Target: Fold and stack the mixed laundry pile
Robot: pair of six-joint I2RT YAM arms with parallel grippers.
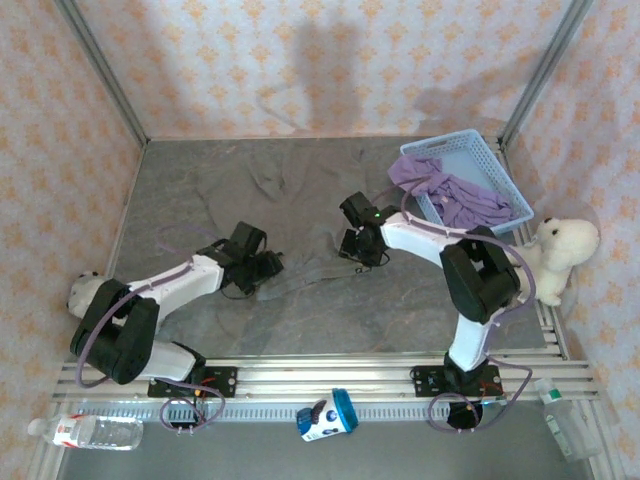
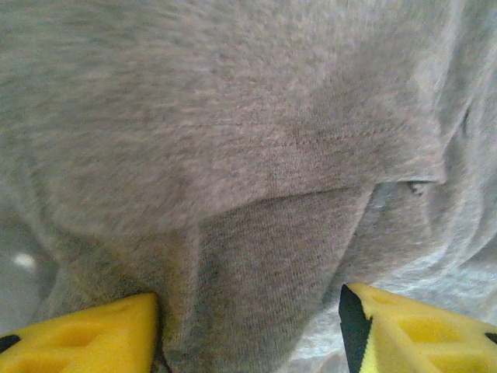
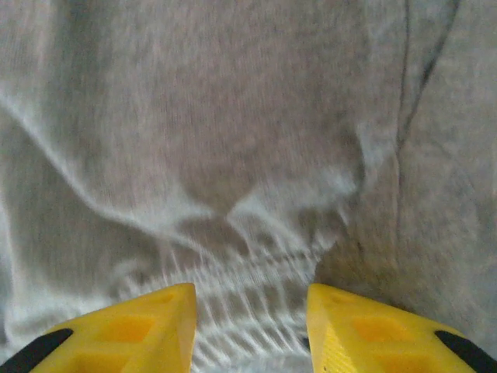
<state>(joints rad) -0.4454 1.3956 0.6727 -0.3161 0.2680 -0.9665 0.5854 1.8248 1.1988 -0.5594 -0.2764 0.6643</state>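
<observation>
We find little writing to read. A clear plastic bottle (image 1: 100,432) lying at the near-left corner carries a red and white label, and a small blue and white pack (image 1: 328,415) lies on the rail between the arm bases. The print on both is too small to make out.

The one open container is the light blue lattice basket (image 1: 500,172) at the far right of the table (image 1: 400,310). The lavender T-shirt (image 1: 455,195) lies bunched in it and spills over its near-left rim. A white plush toy (image 1: 560,250) sits just beside the basket, at the table's right edge.

The grey-olive garment (image 1: 290,200) lies spread on the middle of the table, with both arms reaching onto its near edge. In the left wrist view, the left gripper (image 2: 247,299) has its yellow fingers set fairly wide with a raised fold of this cloth between them. We cannot tell whether they press on it. In the right wrist view, the right gripper (image 3: 250,291) has its fingers closer together, still open around a gathered, ribbed edge of the same garment.
</observation>
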